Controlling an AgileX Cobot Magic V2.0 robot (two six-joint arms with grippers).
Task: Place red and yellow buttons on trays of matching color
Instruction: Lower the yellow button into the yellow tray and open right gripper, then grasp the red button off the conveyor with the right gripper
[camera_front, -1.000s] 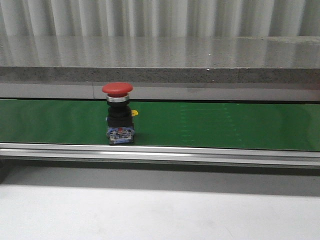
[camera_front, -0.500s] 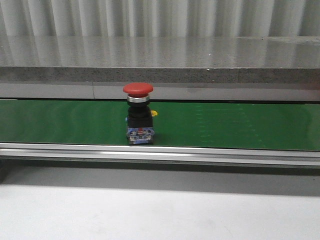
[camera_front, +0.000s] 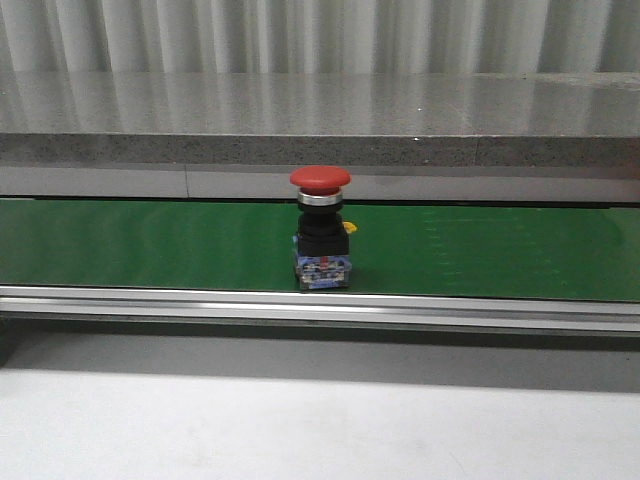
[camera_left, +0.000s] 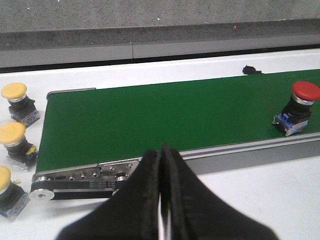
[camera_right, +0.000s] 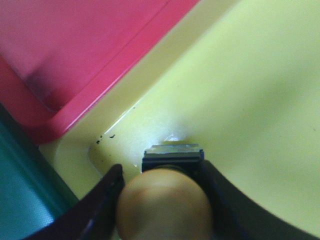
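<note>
A red button (camera_front: 320, 225) with a black and blue body stands upright on the green belt (camera_front: 120, 245); in the left wrist view the red button (camera_left: 299, 107) is at the belt's far end. My left gripper (camera_left: 161, 151) is shut and empty, in front of the belt's roller end. Three yellow buttons (camera_left: 17, 102) (camera_left: 15, 144) (camera_left: 7, 191) stand on the white table beside that end. My right gripper (camera_right: 162, 170) is shut on a yellow button (camera_right: 165, 207), whose base is low over the yellow tray (camera_right: 250, 95), near its corner. The red tray (camera_right: 75, 45) lies alongside.
An aluminium rail (camera_front: 320, 305) runs along the belt's near side. A grey stone ledge (camera_front: 320, 120) rises behind it. White table (camera_front: 320, 430) lies in front. A teal surface (camera_right: 20, 200) shows beside the trays.
The red button has travelled to the right along the belt in the front view, staying upright.
</note>
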